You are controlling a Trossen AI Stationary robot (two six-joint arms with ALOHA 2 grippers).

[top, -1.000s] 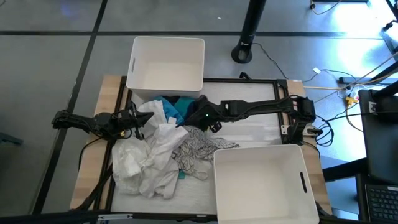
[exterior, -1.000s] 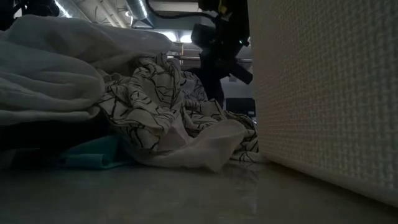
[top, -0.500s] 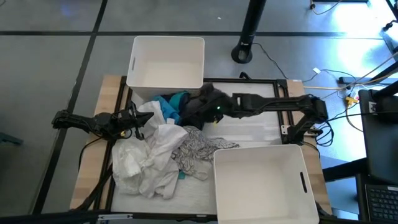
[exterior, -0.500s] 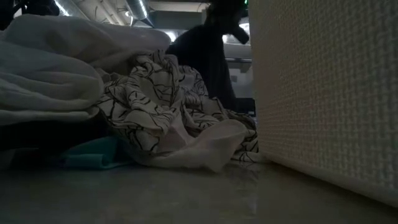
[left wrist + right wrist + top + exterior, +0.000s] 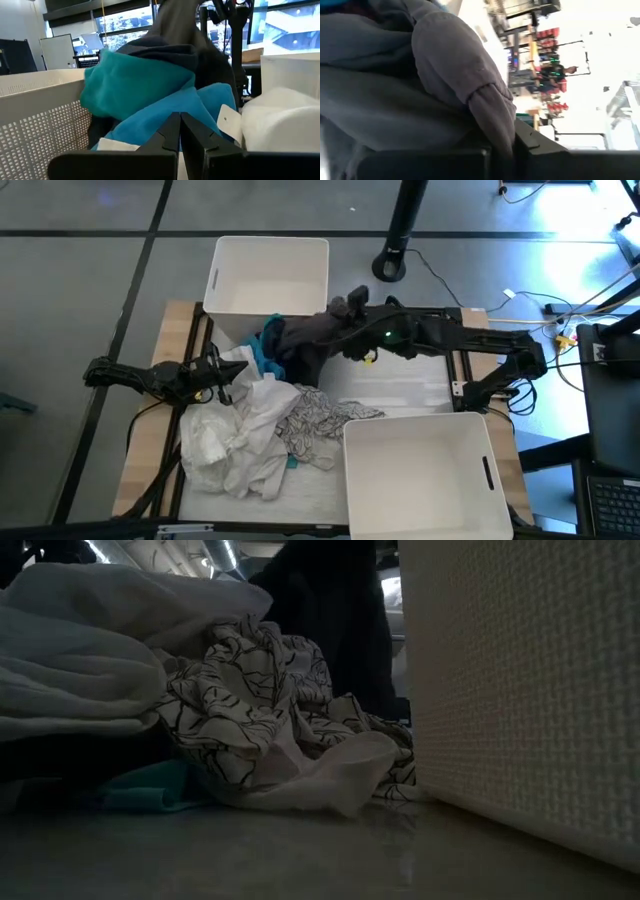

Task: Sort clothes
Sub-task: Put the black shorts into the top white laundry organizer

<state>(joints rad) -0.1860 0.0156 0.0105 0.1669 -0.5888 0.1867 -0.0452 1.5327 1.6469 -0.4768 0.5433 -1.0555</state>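
Nearest to the low camera lies a grey-white patterned garment (image 5: 270, 700), thin cloth with black line drawings, crumpled in many small folds on the pale table top (image 5: 400, 395). Under it a small piece of teal fabric (image 5: 150, 790) shows, flat and smooth. Beside it, on the left arm's side, a white garment (image 5: 235, 435) makes a big soft heap with rounded folds. On the other side stands one of the two white bins (image 5: 420, 475), rectangular, of hard plastic, its outer wall covered with a fine woven-like grid texture. Farther in, the left gripper (image 5: 215, 375) is held still above the table at the edge of the heap; its two dark fingers (image 5: 167, 132) are pressed together and hold nothing. In front of it lie two blue-green pieces, a teal one (image 5: 135, 82) and a brighter blue one (image 5: 175, 117), both smooth and thick. Behind them the right gripper (image 5: 352, 308) is raised over the far part of the table and is clamped on a dark grey garment (image 5: 310, 340), a heavy matte cloth with a ribbed cuff (image 5: 490, 112); it hangs down in long folds to the pile. Farthest stands the second white bin (image 5: 268, 282), with smooth inner walls.
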